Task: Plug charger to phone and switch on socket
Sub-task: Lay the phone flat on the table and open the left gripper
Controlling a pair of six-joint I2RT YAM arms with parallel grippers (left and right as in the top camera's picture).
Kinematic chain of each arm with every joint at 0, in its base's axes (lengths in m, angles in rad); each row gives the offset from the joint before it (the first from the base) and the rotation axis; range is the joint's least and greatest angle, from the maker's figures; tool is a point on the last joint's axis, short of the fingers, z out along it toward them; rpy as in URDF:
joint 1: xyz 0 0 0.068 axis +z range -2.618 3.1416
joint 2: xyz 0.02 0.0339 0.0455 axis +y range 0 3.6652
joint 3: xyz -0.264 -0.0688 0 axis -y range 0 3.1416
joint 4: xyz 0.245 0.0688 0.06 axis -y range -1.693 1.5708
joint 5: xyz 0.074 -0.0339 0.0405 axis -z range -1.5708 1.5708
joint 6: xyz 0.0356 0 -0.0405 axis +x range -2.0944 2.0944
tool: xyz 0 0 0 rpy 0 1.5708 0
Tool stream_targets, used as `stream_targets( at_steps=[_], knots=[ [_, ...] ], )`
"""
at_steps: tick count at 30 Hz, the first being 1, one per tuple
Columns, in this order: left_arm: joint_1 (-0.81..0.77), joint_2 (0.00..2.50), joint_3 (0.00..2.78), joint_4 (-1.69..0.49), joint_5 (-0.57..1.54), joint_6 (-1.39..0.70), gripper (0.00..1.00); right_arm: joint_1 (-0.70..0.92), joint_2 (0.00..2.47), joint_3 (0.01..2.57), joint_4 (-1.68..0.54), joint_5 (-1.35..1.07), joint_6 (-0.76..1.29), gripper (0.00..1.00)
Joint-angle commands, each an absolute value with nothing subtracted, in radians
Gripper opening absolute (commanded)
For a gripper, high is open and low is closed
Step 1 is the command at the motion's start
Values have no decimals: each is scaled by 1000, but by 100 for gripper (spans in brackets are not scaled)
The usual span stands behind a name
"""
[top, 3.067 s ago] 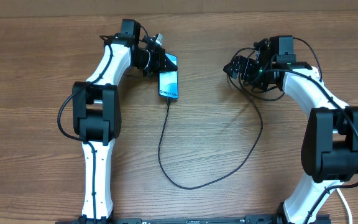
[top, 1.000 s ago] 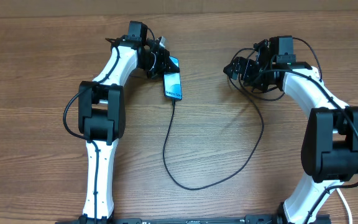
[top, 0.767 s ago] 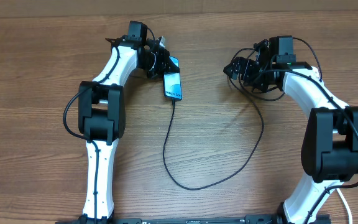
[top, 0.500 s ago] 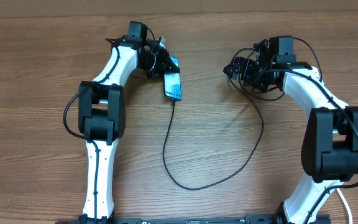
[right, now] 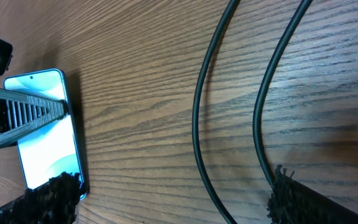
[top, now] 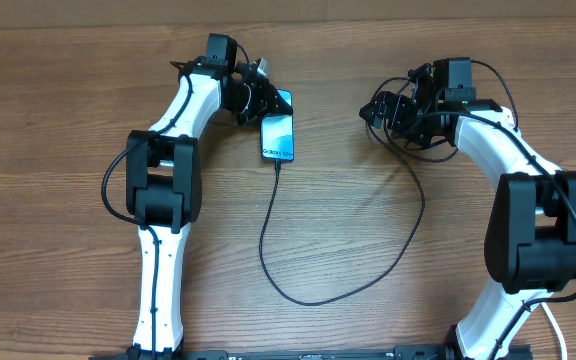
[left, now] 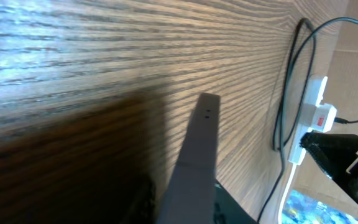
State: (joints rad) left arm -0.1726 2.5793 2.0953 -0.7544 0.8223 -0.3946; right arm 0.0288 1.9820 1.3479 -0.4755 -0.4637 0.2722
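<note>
phone (top: 277, 138) on table (top: 68, 250) at left, charger (top: 258, 248) trailing right, socket (left: 316, 106) far right

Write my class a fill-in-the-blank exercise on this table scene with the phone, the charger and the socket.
The phone lies with its lit screen facing ____. The charger that ends at the phone is coloured ____. The socket has a switch marked in ____. The arm nearest the phone is the robot's ____ one.
Missing words: up; black; red; left.
</note>
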Motion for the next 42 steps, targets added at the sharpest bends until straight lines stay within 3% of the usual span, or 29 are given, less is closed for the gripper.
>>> stream_targets(
  at_steps=[1,12,16,22,42],
  knots=[
    [-178,2598,2103,-764,804,-408,35,33,1953,1355,-475,-456,264,100],
    [-178,2598,2103,-786,767,-414,45,32,1953,1355,-475,-456,264,100],
    [-178,2598,2103,-811,725,-416,55,32,1953,1355,-475,-456,264,100],
    [-177,2598,2103,-834,689,-428,100,33,1953,1355,-475,-456,264,100],
    [-177,2597,2106,-949,453,-506,100,32,1953,1355,-474,-456,263,100]
  ],
)
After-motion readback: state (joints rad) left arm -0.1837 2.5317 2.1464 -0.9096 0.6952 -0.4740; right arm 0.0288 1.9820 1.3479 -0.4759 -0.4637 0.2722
